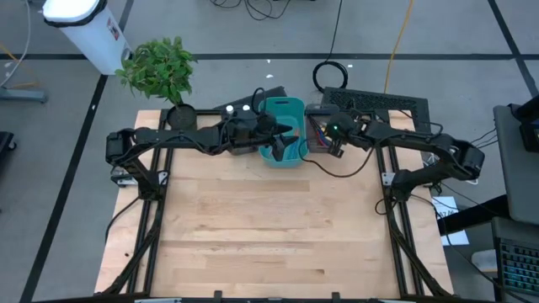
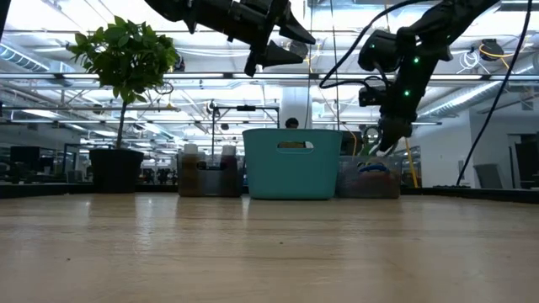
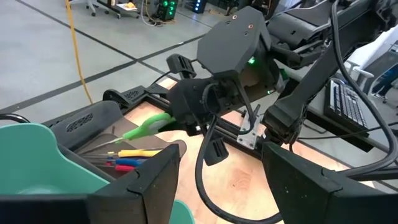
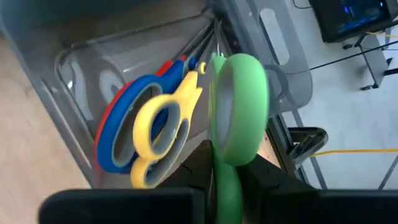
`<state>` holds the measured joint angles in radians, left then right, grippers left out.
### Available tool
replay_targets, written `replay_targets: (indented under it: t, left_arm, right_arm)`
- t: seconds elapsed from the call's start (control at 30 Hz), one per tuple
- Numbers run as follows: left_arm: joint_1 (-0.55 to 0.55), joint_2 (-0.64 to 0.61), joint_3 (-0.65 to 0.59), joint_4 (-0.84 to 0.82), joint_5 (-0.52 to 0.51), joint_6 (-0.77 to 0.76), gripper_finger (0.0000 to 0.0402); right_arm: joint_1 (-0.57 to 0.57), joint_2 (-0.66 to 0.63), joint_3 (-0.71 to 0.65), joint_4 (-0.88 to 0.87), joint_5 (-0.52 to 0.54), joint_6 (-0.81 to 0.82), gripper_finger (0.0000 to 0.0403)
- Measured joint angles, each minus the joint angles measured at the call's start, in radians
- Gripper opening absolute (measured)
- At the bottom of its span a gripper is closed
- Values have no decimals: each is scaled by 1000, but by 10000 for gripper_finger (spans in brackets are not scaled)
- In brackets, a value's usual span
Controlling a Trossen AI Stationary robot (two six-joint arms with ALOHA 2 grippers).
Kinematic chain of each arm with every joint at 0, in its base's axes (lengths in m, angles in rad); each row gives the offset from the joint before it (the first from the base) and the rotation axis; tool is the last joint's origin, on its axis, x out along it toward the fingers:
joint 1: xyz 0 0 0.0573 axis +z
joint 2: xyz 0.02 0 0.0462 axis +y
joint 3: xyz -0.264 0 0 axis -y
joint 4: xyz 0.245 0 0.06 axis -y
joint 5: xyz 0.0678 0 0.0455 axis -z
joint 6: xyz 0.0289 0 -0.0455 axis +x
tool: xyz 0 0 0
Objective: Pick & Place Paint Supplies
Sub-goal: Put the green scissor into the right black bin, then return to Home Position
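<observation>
Right gripper (image 4: 227,177) has its fingers clamped on the green-handled scissors (image 4: 236,109), lifted just above the clear bin (image 4: 74,68) at upper right of centre in the high view; the yellow, blue and red scissors (image 4: 146,134) lie in that bin. Step looks like mid-pick. Next move probably calls for carrying them clear of the bin wall toward the teal bin (image 1: 282,135). Left gripper (image 1: 271,130) hovers over the teal bin, fingers apart, nothing held.
</observation>
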<state>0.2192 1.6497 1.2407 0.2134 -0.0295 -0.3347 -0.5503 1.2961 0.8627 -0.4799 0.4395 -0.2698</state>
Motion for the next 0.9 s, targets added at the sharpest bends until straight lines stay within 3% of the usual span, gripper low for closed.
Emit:
replay_targets:
  t: [0.23,0.53,0.7,0.9]
  left_arm:
    - [0,0,0,-3,0,0,237]
    - [0,0,0,14,1,-16,237]
    - [0,-1,0,16,1,19,237]
    - [0,-1,0,-40,1,143,237]
  right_arm:
    - [0,11,-1,28,0,4,90]
    - [13,-16,-2,-11,6,20,114]
    - [54,-137,-2,-66,9,22,109]
    - [121,-380,-2,-93,9,42,107]
